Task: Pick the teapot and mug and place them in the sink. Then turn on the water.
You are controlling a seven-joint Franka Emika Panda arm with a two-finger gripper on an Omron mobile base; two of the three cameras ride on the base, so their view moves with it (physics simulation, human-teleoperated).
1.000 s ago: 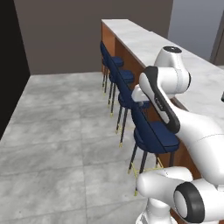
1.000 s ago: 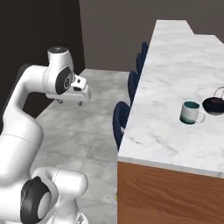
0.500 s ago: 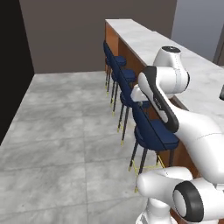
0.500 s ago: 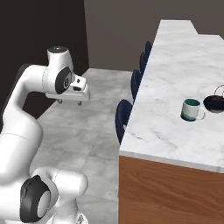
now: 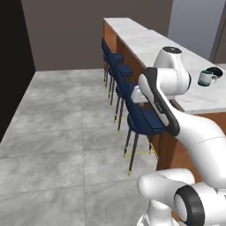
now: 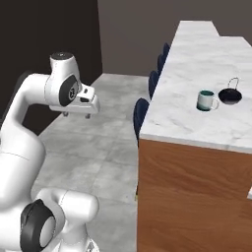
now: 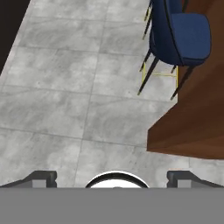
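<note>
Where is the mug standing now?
In the right base view the mug stands on the white marble counter, just left of the dark teapot.

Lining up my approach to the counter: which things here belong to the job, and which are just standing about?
Job things:
- mug, on the marble counter
- teapot, right beside the mug
- hand, open and empty over the floor

Just standing about:
- blue stools along the counter
</note>
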